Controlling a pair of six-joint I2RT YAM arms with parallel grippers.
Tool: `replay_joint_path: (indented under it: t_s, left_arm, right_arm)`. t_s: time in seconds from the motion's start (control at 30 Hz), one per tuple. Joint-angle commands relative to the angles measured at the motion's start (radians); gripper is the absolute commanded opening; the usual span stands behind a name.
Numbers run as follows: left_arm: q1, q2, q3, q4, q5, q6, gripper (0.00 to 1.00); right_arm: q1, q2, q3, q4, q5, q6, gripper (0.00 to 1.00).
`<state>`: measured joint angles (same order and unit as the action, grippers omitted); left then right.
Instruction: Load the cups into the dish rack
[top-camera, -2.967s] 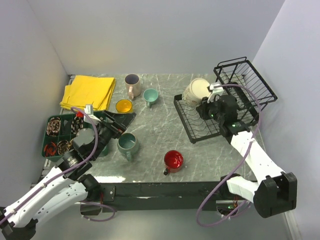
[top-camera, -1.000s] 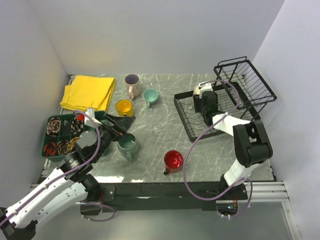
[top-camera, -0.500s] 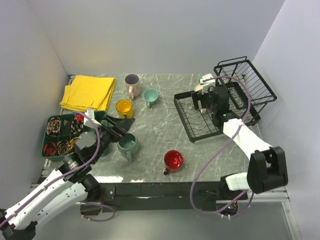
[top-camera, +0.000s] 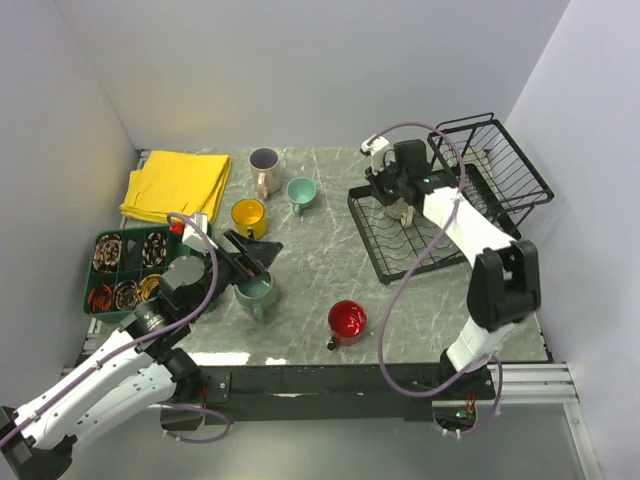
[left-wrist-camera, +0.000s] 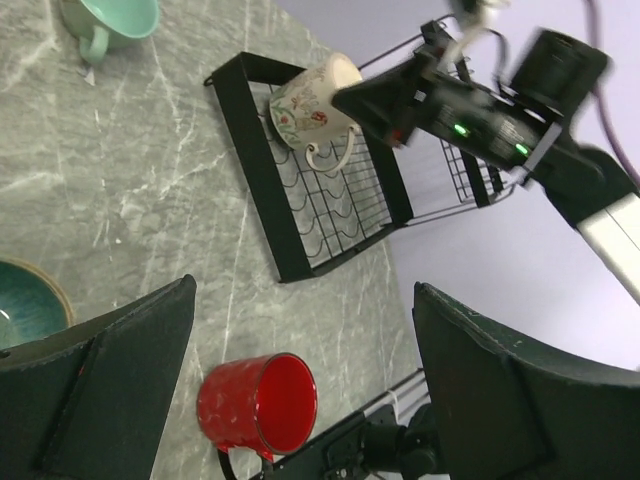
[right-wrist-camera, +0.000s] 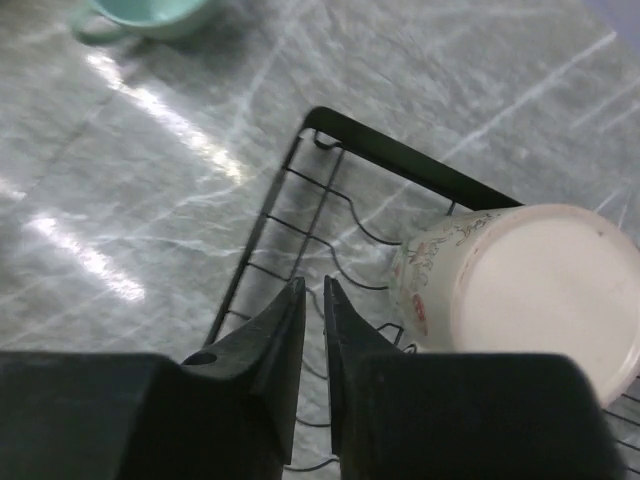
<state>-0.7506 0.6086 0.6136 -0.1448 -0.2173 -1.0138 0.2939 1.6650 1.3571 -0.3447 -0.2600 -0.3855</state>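
Note:
The black wire dish rack (top-camera: 366, 243) stands at the right, its tall basket (top-camera: 492, 160) at the far end. A cream floral mug (left-wrist-camera: 308, 104) lies in the rack's flat tray, bottom toward my right wrist camera (right-wrist-camera: 530, 295). My right gripper (top-camera: 386, 192) is shut and empty just beside it, over the rack's rim (right-wrist-camera: 395, 150). My left gripper (top-camera: 254, 256) is open and empty above the grey-green mug (top-camera: 255, 292). The red mug (top-camera: 347, 321) shows between its fingers (left-wrist-camera: 262, 404). Pale pink (top-camera: 265, 170), teal (top-camera: 300, 192) and yellow (top-camera: 247, 213) mugs stand at the back.
A folded yellow cloth (top-camera: 178, 183) lies at the back left. A green compartment tray (top-camera: 118, 268) with small items sits at the left edge. Walls close in the left, back and right sides.
My right gripper stayed shut beside the cream mug in the rack and swung to the rack's far left corner. My left gripper edged down over the grey-green mug.

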Motion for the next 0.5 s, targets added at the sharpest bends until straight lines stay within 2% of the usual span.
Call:
replay_joint_path:
  t_s: [0.0,0.07,0.2,0.47]
  left_arm:
    - [-0.001,-0.035,0.008,0.016,0.036,0.015,0.95]
    - [-0.001,-0.050,0.003,0.007,0.033,0.011,0.95]
    - [-0.001,-0.075,-0.008,-0.010,0.027,0.009,0.96]
    - [-0.001,-0.086,-0.009,-0.021,0.021,0.018,0.96]
  right_arm:
    - [0.031,0.119,0.132,-0.089,0.227,0.083,0.13]
    - [0.045,0.150,0.151,-0.085,0.313,0.106,0.07]
    - [0.047,0.199,0.152,-0.030,0.503,0.131,0.08]
    - [0.031,0.251,0.166,-0.010,0.620,0.131,0.12]
